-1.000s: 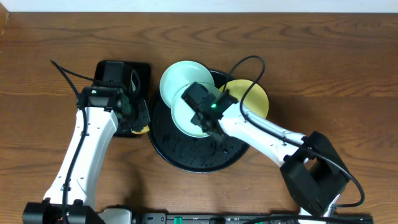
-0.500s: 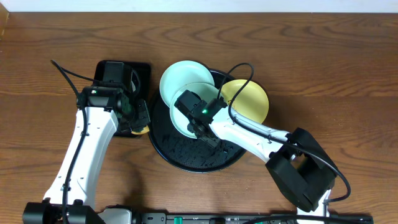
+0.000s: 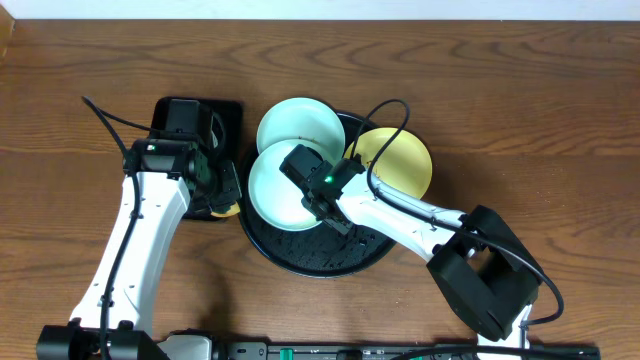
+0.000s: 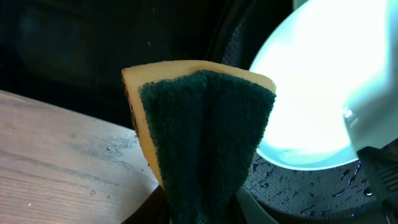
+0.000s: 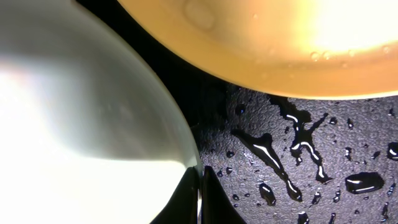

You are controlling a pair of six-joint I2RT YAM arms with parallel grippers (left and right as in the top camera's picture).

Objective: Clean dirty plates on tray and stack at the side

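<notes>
- The right gripper has its two dark fingers pressed together on the thin rim of a mint-green plate, pinching it at the plate's right edge.
- That mint-green plate lies over the left half of the round black tray, its far edge overlapping a second mint-green plate that sits at the tray's upper left rim.
- Just beside the right gripper, a yellow plate lies across the tray's upper right rim.
- The tray's textured floor is wet, with water droplets scattered between the plates.
- The left gripper is clamped on a sponge, yellow with a dark green scouring face, which is folded inward by the squeeze.
- The sponge hangs near the left edge of the pinched plate; whether they touch cannot be told.
- Under the left gripper lies a rectangular black tray on the wooden table.
</notes>
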